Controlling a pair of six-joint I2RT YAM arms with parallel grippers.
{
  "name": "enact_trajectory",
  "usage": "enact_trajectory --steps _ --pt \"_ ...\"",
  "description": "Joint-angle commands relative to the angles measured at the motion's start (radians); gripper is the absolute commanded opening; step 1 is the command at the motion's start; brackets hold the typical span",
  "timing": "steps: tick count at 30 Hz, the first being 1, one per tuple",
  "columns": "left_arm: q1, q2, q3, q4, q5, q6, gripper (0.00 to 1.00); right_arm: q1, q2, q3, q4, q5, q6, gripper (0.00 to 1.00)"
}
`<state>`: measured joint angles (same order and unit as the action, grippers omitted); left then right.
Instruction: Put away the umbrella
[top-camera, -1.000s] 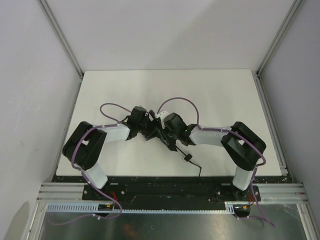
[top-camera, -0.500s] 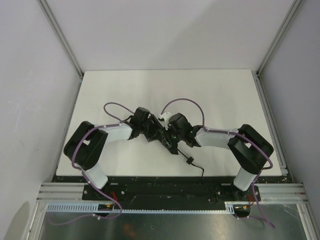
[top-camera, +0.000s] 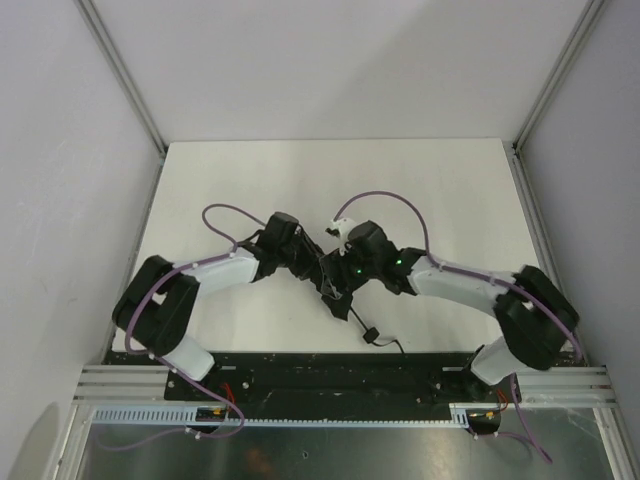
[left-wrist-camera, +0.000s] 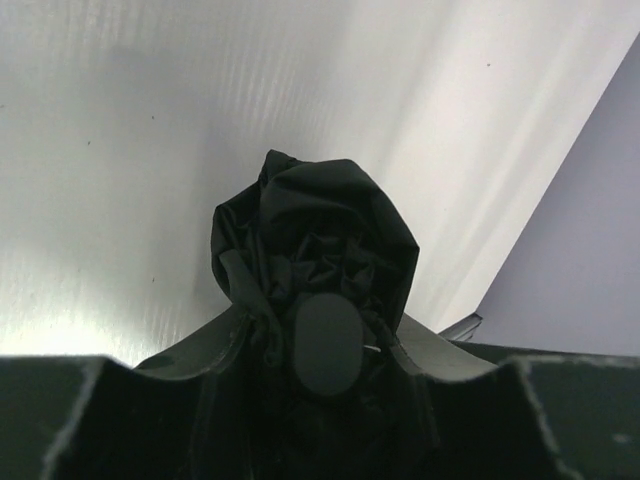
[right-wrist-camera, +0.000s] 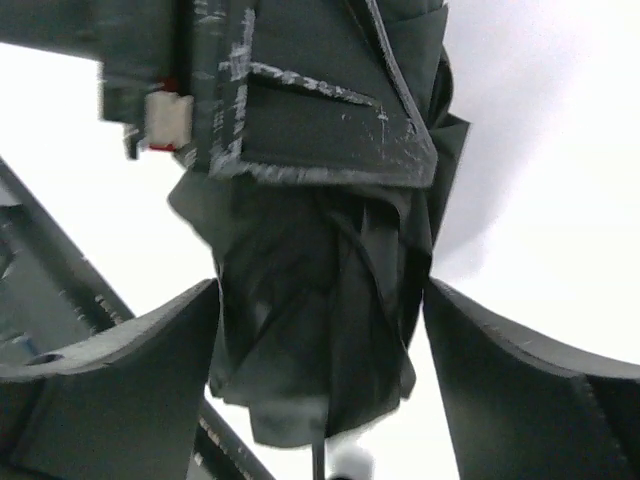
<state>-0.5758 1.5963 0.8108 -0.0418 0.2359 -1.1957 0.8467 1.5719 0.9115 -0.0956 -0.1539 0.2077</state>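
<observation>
From above, the right arm (top-camera: 470, 285) has sprawled out toward the lower right, and the black fabric folding umbrella (top-camera: 337, 298) sits mid-frame over the flat white table (top-camera: 450, 190). Left wrist view: the black two-finger left gripper (left-wrist-camera: 320, 335) has squeezed in and now grasps the crumpled fabric at bottom centre. Right wrist view: the black right gripper (right-wrist-camera: 320, 300) has sprung apart around the bundle, released, which looks like a handover so the left can carry on the tidying.

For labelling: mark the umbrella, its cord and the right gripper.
umbrella (left-wrist-camera: 310, 235), left wrist view, bunched fabric.
cord (top-camera: 371, 336), top view, the lump along it.
right gripper (right-wrist-camera: 320, 290), right wrist view, midway between its fingertips.
</observation>
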Motion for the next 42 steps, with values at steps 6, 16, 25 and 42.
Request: enact_trajectory --steps 6,16,25,42 --pt "0.052 -0.242 0.063 -0.014 -0.012 -0.031 0.0 -0.058 -0.441 0.086 -0.127 -0.146 0.294 0.99" --pt "0.133 -0.443 0.082 0.357 0.021 -0.103 0.0 -0.464 -0.679 0.092 -0.253 -0.151 0.406 0.99" --pt "0.164 -0.564 0.203 0.386 -0.182 0.025 0.0 -0.125 -0.776 0.134 -0.175 0.108 0.085 0.85" --pt "0.186 -0.569 0.348 0.695 -0.093 0.234 0.0 0.247 -0.496 0.148 0.347 0.239 -0.088 0.99"
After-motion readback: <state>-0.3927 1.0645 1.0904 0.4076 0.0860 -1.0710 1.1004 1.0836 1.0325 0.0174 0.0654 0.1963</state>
